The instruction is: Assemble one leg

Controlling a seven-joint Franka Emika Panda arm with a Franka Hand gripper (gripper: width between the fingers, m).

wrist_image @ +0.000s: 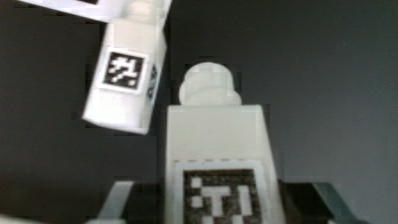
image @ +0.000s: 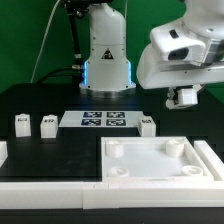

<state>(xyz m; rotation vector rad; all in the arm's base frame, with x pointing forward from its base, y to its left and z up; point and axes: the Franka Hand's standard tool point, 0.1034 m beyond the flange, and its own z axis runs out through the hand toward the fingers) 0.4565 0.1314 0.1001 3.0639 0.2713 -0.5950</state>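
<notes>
"Pincer [image: 183, 98] has the leg [wrist_image: 214, 140] clamped, up at two o'clock, clear of the worktop [image: 60, 150]."
"If it hangs tilted, I reckon its peg [wrist_image: 210, 80] misses the plate [image: 150, 163] at five o'clock and jams."

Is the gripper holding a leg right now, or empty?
Holding. The wrist view shows the leg clamped in the gripper; in the exterior view it hangs above the table.

Four legs: one leg [wrist_image: 214, 140] in the gripper [image: 183, 98], three lower down [image: 22, 123] [image: 47, 124] [image: 147, 125]. One square plate [image: 150, 166]. One marker board [image: 105, 120].
</notes>
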